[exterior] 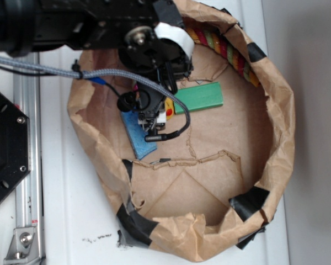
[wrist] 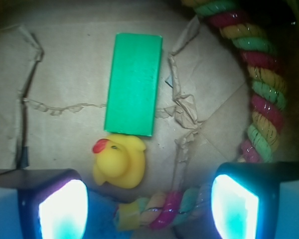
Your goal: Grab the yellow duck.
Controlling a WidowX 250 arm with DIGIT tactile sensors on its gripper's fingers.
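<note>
End effector (wrist: 149,204) nearest the wrist camera: pads wide apart, holding nothing. Paper basin (exterior: 276,110) encloses rope (wrist: 261,94) at 3 o'clock, block (wrist: 133,83) at centre, and duck (wrist: 119,162) at 6 o'clock, touching the block. Duck probably light, soft, slightly slippery; grip across its rounded body.

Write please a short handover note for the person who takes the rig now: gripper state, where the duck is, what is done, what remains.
Gripper: open, empty, hanging over the paper bowl.
Yellow duck: on the bowl floor, just ahead of the fingers, nearer the left one in the wrist view, touching the green block's near end. Striped rope curves past on the right and under the gripper.
Done: approach only.
Left: centre on the duck, lower, close.
</note>
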